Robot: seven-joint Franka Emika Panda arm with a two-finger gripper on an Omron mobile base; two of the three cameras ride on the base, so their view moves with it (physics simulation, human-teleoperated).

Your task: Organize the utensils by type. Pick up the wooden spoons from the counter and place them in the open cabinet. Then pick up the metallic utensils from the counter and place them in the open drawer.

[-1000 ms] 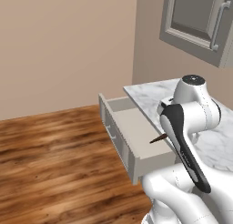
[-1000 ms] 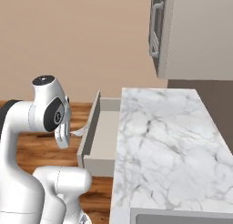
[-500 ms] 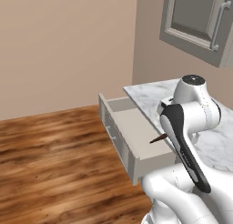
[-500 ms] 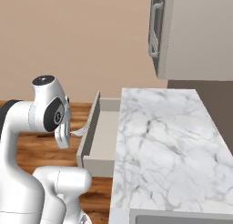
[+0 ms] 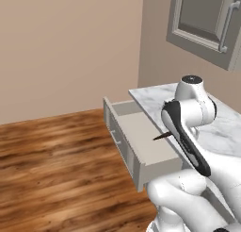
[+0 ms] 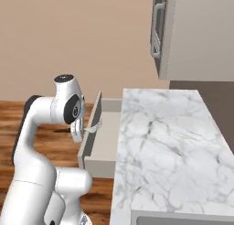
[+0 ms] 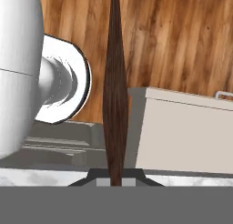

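My gripper is shut on the slim dark-handled metal utensil, whose brown handle runs straight up the hand view. In the left base view the utensil's dark tip juts out from behind my forearm, above the open drawer. From the right, the gripper hangs at the drawer's outer side, and the utensil's pale metal end reaches over the drawer. The hand view shows the drawer as pale with nothing visible inside. The white marble counter lies beside it.
An upper cabinet with a grey door and bar handle hangs over the counter; the right base view shows that door edge-on. Wooden floor spreads left of the drawer. My own white arm stands close by the drawer front.
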